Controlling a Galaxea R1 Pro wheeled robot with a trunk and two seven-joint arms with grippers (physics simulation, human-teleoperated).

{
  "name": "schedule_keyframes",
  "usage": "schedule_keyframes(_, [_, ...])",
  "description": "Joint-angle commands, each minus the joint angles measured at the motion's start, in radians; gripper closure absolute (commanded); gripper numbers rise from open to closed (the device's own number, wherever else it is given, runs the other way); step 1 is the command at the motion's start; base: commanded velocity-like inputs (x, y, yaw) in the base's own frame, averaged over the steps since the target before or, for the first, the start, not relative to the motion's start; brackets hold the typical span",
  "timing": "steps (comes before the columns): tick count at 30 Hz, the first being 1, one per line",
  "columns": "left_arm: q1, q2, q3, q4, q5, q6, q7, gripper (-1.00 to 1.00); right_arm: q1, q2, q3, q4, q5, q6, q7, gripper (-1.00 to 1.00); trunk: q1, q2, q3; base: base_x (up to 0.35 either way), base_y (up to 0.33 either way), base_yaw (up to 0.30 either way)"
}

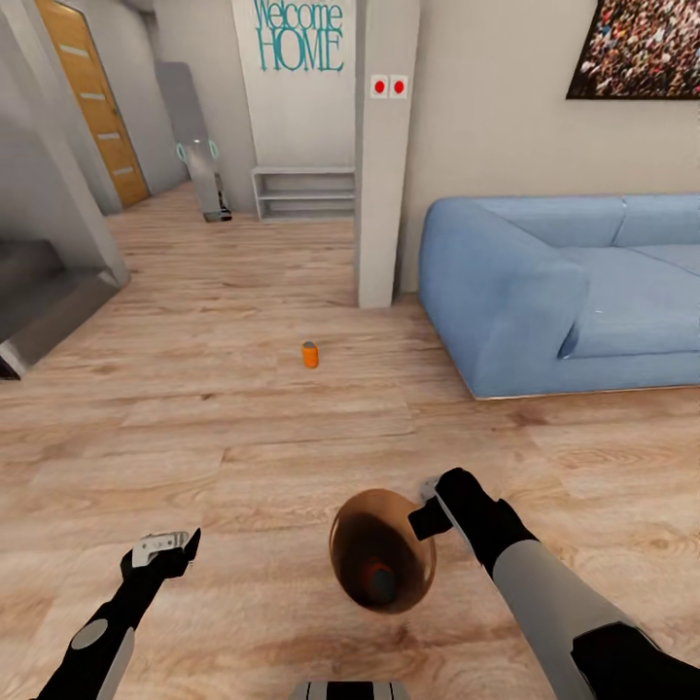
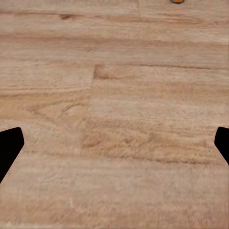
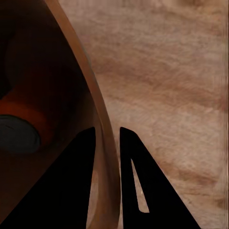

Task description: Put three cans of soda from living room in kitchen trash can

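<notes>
Wooden floor [image 1: 243, 408] is stretching past a blue sofa [image 1: 564, 292]. Right jaws are pinching the rim of the copper bin [image 1: 382, 562], an orange can [image 3: 21, 121] lying inside. Left jaws are gaping wide; another orange can [image 1: 309, 354] is standing well ahead.

Left arm: black and grey, extended forward and low at the left of the head view. Left gripper [image 1: 167, 549]: fingers spread wide, nothing between them; black fingertips [image 2: 10, 145] far apart at opposite edges of the left wrist view. Right arm: grey forearm, black wrist, reaching forward and inward. Right gripper [image 1: 428, 506]: closed on the rim of the trash can [image 1: 381, 562], one finger [image 3: 78, 186] inside the wall, the other outside.
</notes>
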Motion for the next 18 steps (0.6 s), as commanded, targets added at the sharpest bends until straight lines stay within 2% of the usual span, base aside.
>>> schedule_keyframes(1, [0.002, 0.000, -0.006, 0.006, -0.001, 0.003, 0.003, -1.00, -0.006, -0.004, -0.006, 0.006, -0.005, 0.002, -0.001, 1.00, 0.000, 0.000, 0.000, 0.002, 0.000, 0.000])
schedule_keyframes(3, [0.000, 0.001, -0.015, 0.015, 0.000, 0.004, 0.005, -1.00, -0.008, -0.009, -0.018, 0.014, 0.006, 0.002, -0.004, 1.00, 0.000, 0.000, 0.000, 0.001, 0.000, 0.000])
schedule_keyframes(7, [0.000, 0.001, -0.015, 0.015, 0.000, 0.004, 0.005, -1.00, -0.008, -0.009, -0.019, 0.014, 0.089, 0.002, -0.004, 1.00, 0.000, 0.000, 0.000, 0.001, 0.000, 0.000])
schedule_keyframes(12, [0.000, 0.001, -0.015, 0.015, 0.000, 0.004, 0.005, -1.00, -0.008, -0.009, -0.019, 0.014, 0.163, 0.002, -0.004, 1.00, 0.000, 0.000, 0.000, 0.001, 0.000, 0.000])
schedule_keyframes(18, [0.000, 0.001, -0.015, 0.015, 0.000, 0.004, 0.005, -1.00, -0.008, -0.009, -0.019, 0.014, 0.218, 0.002, -0.004, 1.00, 0.000, 0.000, 0.000, 0.001, 0.000, 0.000])
